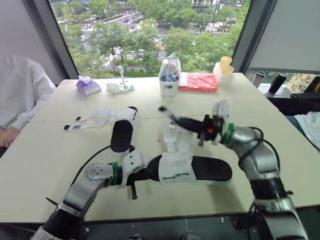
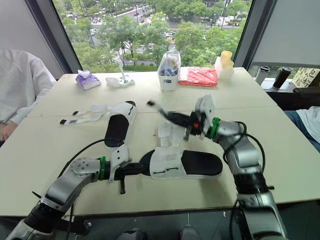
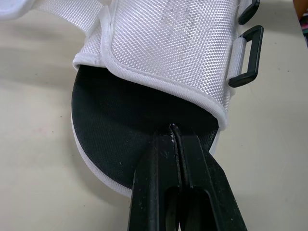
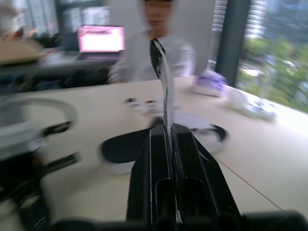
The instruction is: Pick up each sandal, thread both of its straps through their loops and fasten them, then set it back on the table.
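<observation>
Table [image 1: 50, 160]: sandal [image 1: 195, 170] nr front edge.

Bright, even daylight from the window [image 1: 130, 30] behind the table [image 1: 45, 160], trees [image 1: 195, 42] beyond the window brightest, table surface pale and flatly lit, soft faint shadow hugging the near sandal [image 1: 177, 170] opposite the window, window posts [image 1: 47, 42] splaying outward.

Likely an office, meeting table [image 1: 50, 155], high-rise window [image 1: 150, 35], monitor [image 4: 101, 39]

The table [image 1: 60, 160] holds near sandal [image 1: 210, 169], far sandal [image 1: 122, 134], tissue pack [image 1: 88, 86], red packet [image 1: 198, 82].
</observation>
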{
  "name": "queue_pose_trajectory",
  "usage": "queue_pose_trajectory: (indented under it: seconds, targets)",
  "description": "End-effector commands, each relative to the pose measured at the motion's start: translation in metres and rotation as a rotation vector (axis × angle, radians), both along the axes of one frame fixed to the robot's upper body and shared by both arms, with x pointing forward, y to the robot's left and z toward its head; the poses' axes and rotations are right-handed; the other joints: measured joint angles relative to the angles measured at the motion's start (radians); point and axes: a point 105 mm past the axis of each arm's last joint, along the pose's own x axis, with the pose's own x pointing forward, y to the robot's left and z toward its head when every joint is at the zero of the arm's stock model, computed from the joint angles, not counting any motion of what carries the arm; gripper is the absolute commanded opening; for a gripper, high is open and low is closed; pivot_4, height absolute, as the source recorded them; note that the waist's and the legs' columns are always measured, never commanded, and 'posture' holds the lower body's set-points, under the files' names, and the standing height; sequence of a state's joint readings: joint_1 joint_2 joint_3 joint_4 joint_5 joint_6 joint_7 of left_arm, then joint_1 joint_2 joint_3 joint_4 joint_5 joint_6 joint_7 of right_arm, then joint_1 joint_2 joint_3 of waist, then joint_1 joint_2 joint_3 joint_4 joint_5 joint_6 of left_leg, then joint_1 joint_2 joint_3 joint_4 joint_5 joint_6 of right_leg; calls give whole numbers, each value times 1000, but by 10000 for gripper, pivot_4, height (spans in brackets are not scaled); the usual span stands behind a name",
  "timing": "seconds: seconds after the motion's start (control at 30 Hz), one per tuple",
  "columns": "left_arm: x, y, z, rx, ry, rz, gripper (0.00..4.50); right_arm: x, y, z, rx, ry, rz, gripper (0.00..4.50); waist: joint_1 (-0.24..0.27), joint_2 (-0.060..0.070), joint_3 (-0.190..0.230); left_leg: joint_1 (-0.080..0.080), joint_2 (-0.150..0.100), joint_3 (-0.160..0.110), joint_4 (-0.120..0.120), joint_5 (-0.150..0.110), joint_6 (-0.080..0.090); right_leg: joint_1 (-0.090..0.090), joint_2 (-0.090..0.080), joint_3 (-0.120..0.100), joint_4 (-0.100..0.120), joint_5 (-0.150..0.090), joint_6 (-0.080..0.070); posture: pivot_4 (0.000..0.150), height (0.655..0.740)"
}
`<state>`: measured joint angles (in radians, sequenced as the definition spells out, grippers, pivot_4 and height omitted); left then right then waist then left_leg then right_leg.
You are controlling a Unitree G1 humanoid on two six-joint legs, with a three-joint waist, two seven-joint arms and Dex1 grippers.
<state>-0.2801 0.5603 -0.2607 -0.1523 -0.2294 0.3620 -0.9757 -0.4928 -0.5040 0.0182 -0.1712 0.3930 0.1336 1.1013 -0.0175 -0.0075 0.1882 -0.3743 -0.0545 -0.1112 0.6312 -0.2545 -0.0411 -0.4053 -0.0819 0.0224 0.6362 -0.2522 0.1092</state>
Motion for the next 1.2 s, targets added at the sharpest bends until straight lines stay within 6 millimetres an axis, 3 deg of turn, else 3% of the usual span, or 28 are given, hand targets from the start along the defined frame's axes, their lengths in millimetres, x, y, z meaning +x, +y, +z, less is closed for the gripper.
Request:
queue_pose_trajectory:
  seconds: [0.03,0.1,0.2,0.33,0.43,0.5,0.6,0.63,0.73,0.87,0.97,1.2]
  targets:
    - [-4,6,-16,47,60,-11,0,-44,7,-2,-75,-163,131,462,1,-1,0,0,0,0,0,0,0,1,0,0,-1,0,0,1500,7400]
    - [-3,6,-16,49,63,-13,0,-60,7,-16,-145,-226,194,462,0,-1,-1,1,1,0,0,0,0,1,0,0,-2,0,0,1500,7400]
    - [0,5,-16,49,64,-18,0,-76,5,-43,-268,-327,275,9246,1,-1,0,1,1,0,0,0,0,2,0,0,-2,0,0,1500,7400]
    - [1,2,-15,46,64,-28,0,-75,-7,-61,-366,-424,283,28492,4,-1,0,1,1,1,0,0,0,2,0,0,-3,0,0,1500,7400]
    - [1,0,-13,36,62,-33,0,-78,-29,-77,-451,-320,218,44507,10,-1,0,1,1,0,0,0,0,2,0,0,-3,0,0,1500,7400]
    - [1,-1,-12,30,58,-34,0,-80,-39,-80,-458,-237,167,44507,10,-2,0,0,1,-1,0,0,0,3,-1,-1,-3,0,0,1500,7400]
    - [1,-7,-5,2,46,-42,0,-84,-56,-77,-328,186,-30,44507,12,-1,-1,0,1,-1,0,0,0,3,-2,0,-4,0,0,1500,7400]
    - [1,-8,-4,0,44,-44,0,-89,-57,-77,-309,268,-41,44507,16,-1,-1,0,1,-1,0,0,0,3,-2,0,-4,0,0,1500,7400]
    - [-2,-14,-3,-4,45,-63,0,-106,-50,-80,-133,749,-107,44507,22,-2,-1,0,1,-1,1,0,0,3,-3,1,-4,-2,-4,1500,7400]
    - [-3,-18,-5,-2,51,-71,0,-125,-39,-83,-33,1062,-70,44507,31,-3,-1,-1,2,-1,1,0,1,4,-4,0,-6,-3,-5,1500,7400]
    - [-3,-18,-6,4,52,-69,0,-123,-34,-85,27,1153,-97,44507,32,-3,-1,-2,1,0,1,-1,2,4,-4,0,-8,-3,-4,1500,7400]
    - [-1,-18,-9,12,45,-56,0,-95,-19,-117,84,1243,-250,44507,31,-5,-1,-2,0,0,1,-1,3,4,-5,-1,-8,-3,-4,1500,7400]
